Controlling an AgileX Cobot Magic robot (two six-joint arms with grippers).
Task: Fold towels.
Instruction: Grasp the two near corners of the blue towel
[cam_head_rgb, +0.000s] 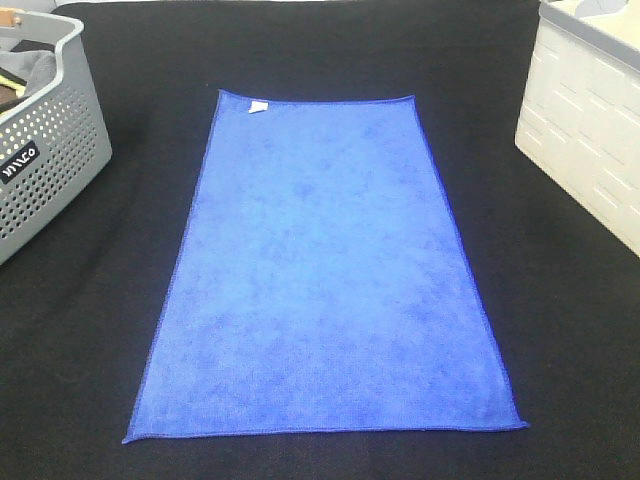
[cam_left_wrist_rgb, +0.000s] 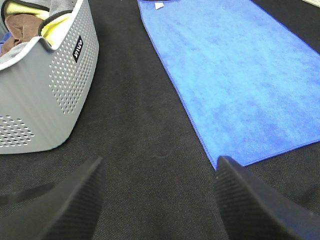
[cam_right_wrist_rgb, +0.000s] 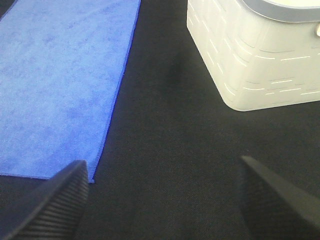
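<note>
A royal-blue towel (cam_head_rgb: 325, 270) lies spread flat and unfolded on the black table, its long side running away from me, with a small white tag (cam_head_rgb: 257, 106) at its far left corner. It also shows in the left wrist view (cam_left_wrist_rgb: 240, 75) and in the right wrist view (cam_right_wrist_rgb: 60, 80). Neither gripper shows in the exterior high view. In the left wrist view my left gripper (cam_left_wrist_rgb: 157, 200) is open and empty over black cloth, beside the towel's near left corner. In the right wrist view my right gripper (cam_right_wrist_rgb: 162, 200) is open and empty, beside the towel's near right corner.
A grey perforated basket (cam_head_rgb: 60, 150) with cloths inside stands at the far left; it also shows in the left wrist view (cam_left_wrist_rgb: 50, 95). A white slotted bin (cam_head_rgb: 590, 130) stands at the far right and shows in the right wrist view (cam_right_wrist_rgb: 260, 55). Black cloth (cam_head_rgb: 560, 330) covers the table.
</note>
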